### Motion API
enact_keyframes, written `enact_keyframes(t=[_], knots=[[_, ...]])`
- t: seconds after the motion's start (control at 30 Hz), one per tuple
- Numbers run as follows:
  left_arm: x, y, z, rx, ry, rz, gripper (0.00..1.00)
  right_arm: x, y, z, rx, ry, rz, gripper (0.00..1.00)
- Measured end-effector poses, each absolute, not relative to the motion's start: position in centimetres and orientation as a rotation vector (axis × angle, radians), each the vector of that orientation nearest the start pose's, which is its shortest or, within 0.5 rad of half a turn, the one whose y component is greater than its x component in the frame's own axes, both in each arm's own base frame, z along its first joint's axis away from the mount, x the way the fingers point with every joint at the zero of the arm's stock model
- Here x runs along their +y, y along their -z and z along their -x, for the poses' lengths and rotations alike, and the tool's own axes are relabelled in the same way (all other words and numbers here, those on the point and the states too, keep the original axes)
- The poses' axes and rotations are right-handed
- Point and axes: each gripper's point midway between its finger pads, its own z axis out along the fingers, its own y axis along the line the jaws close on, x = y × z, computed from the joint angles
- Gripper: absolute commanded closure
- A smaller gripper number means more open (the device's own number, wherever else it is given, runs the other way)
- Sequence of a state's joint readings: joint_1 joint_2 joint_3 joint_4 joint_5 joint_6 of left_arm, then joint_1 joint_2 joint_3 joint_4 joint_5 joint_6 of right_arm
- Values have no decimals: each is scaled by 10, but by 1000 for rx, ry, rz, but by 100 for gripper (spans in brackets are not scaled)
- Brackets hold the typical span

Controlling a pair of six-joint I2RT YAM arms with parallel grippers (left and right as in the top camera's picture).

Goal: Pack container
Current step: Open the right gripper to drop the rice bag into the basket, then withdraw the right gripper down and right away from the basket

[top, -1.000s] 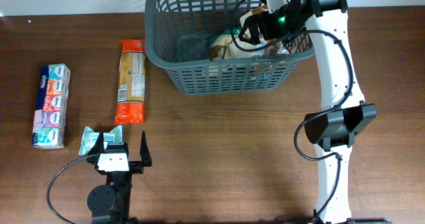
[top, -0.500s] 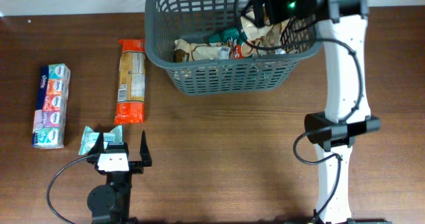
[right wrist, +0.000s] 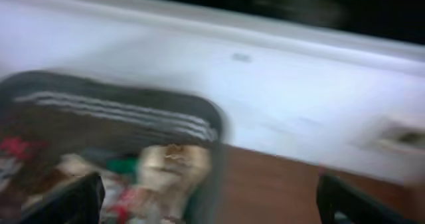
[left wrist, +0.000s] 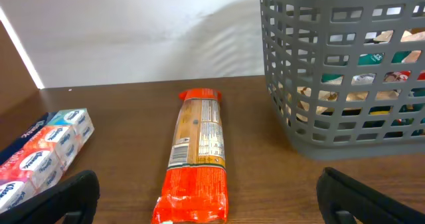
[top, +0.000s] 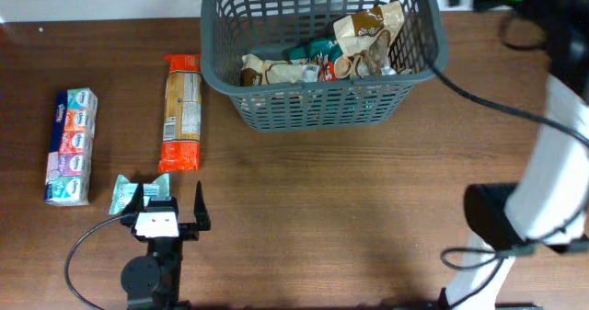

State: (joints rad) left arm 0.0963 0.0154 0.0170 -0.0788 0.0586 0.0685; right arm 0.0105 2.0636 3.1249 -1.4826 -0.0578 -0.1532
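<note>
One basket [top: 317, 103] stands upright on the worktop [top: 350, 209] at upper centre of the overhead view, open top up. Inside lies a heap of packets, at least 3 by colour: 1 tan packet [top: 368, 32] at upper right of the heap, 1 teal packet [top: 311, 49] in the middle, 1 brown-white packet [top: 262, 71] at left. They overlap, so the exact no. can't be told. Outside the basket are 3 items, all to its left. 1 long orange pack [top: 181, 112] lies lengthwise just beside the basket's left wall, not touching it. 1 tissue multipack [top: 72, 146] lies near the left edge, well apart from the basket. 1 small teal sachet [top: 125, 194] lies at lower left, right by one finger of the left end effector [top: 169, 207]; touching or not, can't tell. There are 2 arms. The left end effector sits low in the frame below the orange pack, jaws spread wide, nothing btwn them. Its wrist view has both fingertips at the bottom corners, w/ the orange pack ahead and the basket at upper right. The right arm [top: 552, 163] runs up the right edge of the overhead view, its tip not seen there. In the blurred right wrist view the right end effector [right wrist: 211, 201] has fingers at both bottom corners, wide apart and empty, w/ basket rim and packets at lower left.
</note>
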Motion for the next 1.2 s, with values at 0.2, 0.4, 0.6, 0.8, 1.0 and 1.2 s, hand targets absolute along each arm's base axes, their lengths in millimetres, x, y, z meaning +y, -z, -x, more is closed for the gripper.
enact_keyframes(t=[0.2,0.4,0.6,0.8,1.0,1.2], knots=[[14,-159,-246,1648,-78,-21,1,-57,-484,-386,2083,277,-19,1],[14,-159,-246,1648,-77,-22,1,-113,-471,-370,2139,389,-218,1],[14,-159,-246,1648,-78,-21,1,-168,-450,-358,2212,471,-385,1],[14,-159,-246,1648,-78,-21,1,-200,-426,-349,2287,461,-486,1],[14,-159,-246,1648,-78,-21,1,-206,-413,-353,2325,428,-500,1],[14,-159,-246,1648,-78,-21,1,-220,-377,-360,2431,410,-542,1]])
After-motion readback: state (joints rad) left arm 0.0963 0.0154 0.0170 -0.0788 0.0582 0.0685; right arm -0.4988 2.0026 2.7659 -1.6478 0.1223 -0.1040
